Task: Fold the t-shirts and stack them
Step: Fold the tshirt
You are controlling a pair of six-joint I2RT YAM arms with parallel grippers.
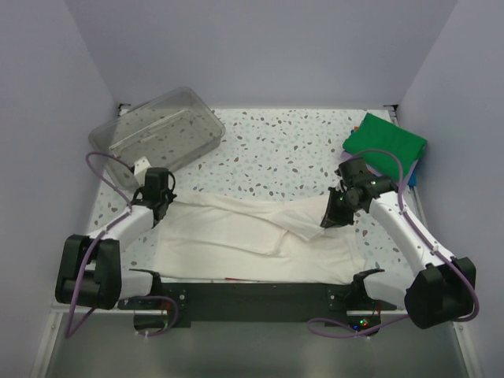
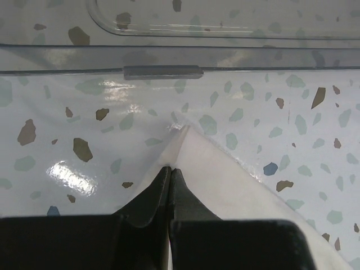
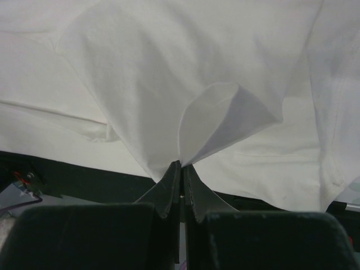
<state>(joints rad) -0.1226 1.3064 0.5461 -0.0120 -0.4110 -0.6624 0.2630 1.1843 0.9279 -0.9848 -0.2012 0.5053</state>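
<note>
A cream-white t-shirt (image 1: 252,236) lies spread across the near half of the table. My left gripper (image 1: 161,206) is down at the shirt's far left corner and is shut on it; in the left wrist view the jaws (image 2: 170,169) pinch the pointed cloth corner (image 2: 225,180) against the tabletop. My right gripper (image 1: 334,214) is shut on the shirt's right side, and a fold of white cloth (image 3: 185,84) rises from its closed tips (image 3: 181,164). A folded green t-shirt (image 1: 384,145) tops a stack at the far right, with a blue edge (image 1: 415,172) beneath it.
A clear plastic tub (image 1: 157,135) lies at the far left, just beyond my left gripper; its rim (image 2: 163,72) fills the top of the left wrist view. The black mounting bar (image 1: 252,293) runs along the near edge. White walls close in three sides.
</note>
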